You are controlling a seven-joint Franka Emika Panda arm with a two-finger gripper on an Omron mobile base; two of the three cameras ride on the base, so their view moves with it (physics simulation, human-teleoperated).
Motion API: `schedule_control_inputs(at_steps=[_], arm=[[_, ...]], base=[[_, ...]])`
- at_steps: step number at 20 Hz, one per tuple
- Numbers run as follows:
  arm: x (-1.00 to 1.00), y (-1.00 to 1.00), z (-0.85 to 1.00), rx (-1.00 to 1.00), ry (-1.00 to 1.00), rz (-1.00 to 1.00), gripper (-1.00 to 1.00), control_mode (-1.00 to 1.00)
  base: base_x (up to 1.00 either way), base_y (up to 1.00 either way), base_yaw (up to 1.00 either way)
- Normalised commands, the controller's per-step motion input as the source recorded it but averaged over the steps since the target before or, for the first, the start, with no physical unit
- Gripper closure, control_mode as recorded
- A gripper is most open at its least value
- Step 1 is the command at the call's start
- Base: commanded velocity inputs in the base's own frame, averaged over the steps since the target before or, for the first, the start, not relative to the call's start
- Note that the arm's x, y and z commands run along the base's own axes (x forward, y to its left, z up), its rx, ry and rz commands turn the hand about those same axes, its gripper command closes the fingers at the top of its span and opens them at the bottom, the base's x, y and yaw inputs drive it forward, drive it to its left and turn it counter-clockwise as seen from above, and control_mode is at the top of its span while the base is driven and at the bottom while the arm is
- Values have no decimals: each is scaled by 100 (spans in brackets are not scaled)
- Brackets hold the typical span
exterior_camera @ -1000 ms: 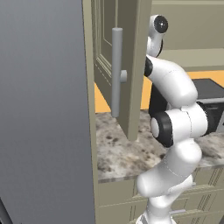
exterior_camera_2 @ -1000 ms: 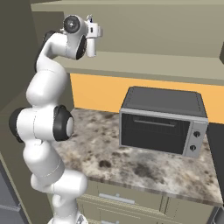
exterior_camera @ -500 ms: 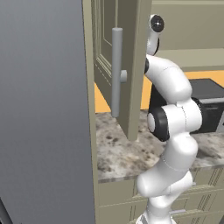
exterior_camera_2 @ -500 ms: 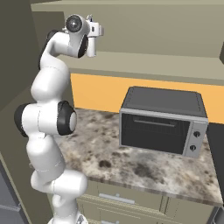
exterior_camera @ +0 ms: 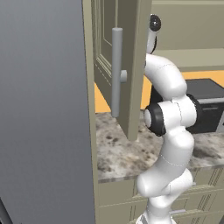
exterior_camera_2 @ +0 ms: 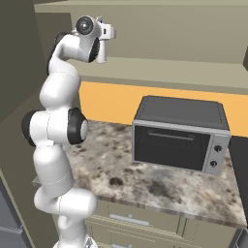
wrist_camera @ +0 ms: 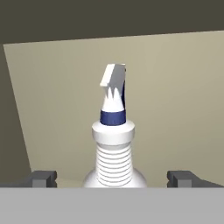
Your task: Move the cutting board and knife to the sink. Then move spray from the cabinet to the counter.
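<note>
A kitchen: a speckled stone bench (exterior_camera_2: 160, 186) over beige drawer fronts (exterior_camera_2: 131, 222), a toaster oven (exterior_camera_2: 180, 134) standing on it, an orange backsplash (exterior_camera_2: 114, 102), and a wall cupboard (exterior_camera: 120, 65) with its panelled door open.

The spray (wrist_camera: 113, 144) is white with a blue band. The counter (exterior_camera_2: 145, 179) is speckled grey and brown.

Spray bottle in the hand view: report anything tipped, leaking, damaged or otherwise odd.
Nothing stands out. The spray bottle stands upright inside the cabinet, nozzle on top, with no spill around it. The hand is open, its fingertips on either side of the bottle and clear of it.
</note>
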Motion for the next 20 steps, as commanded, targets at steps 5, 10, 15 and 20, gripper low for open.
schedule_control_inputs(at_steps=[5, 10, 15, 20], arm=[[18, 0, 0, 0, 0, 0, -100, -100], [18, 3, 0, 0, 0, 0, -100, -100], [16, 5, 0, 0, 0, 0, -100, -100], [14, 3, 0, 0, 0, 0, -100, -100]], base=[[0, 0, 0], [0, 0, 0], [0, 0, 0], [0, 0, 0]])
